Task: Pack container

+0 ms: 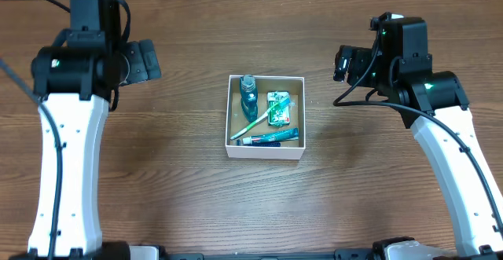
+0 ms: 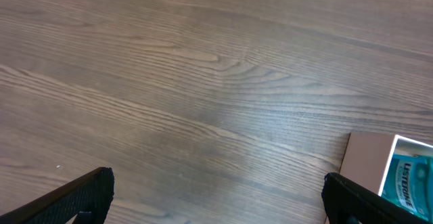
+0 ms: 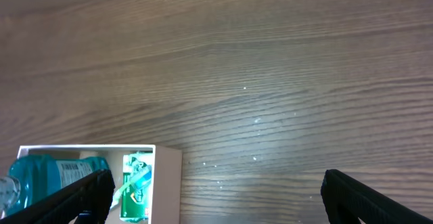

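The container point(image 1: 265, 151), a small square cardboard box with white walls and a brown inside, sits at the table's middle. It holds a teal bottle point(image 1: 248, 95), a green packet point(image 1: 278, 108), a green toothbrush point(image 1: 253, 124) and a blue tube point(image 1: 271, 137). My left gripper point(image 1: 149, 62) is open and empty, well left of the box; in the left wrist view point(image 2: 216, 197) the box corner point(image 2: 365, 162) shows at the lower right. My right gripper point(image 1: 343, 64) is open and empty, right of the box; its view point(image 3: 216, 197) shows the box wall point(image 3: 167, 183), bottle point(image 3: 51, 176) and packet point(image 3: 135, 187).
The wooden table point(image 1: 173, 181) surrounds the box on every side. Both white arms point(image 1: 67, 158) reach in from the near edge, the right one point(image 1: 456, 166) with black cables near its wrist.
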Tool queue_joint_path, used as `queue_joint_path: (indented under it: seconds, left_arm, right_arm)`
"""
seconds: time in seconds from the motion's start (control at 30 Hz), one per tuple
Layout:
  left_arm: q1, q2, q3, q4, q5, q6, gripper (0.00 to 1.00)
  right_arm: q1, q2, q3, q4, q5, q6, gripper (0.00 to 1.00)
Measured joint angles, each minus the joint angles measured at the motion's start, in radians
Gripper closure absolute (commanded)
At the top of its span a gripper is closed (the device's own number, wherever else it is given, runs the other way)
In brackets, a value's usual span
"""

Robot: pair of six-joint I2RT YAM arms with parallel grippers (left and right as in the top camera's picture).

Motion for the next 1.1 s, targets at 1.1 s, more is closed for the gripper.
queue_joint_path:
  seconds: [1.1]
  left_arm:
    - [-0.001,-0.985,-1.173,0.299,0.082,-0.011,0.00]
  right_arm:
    - [-0.001,-0.705,-0.661,-0.018,0.123,0.178,0.00]
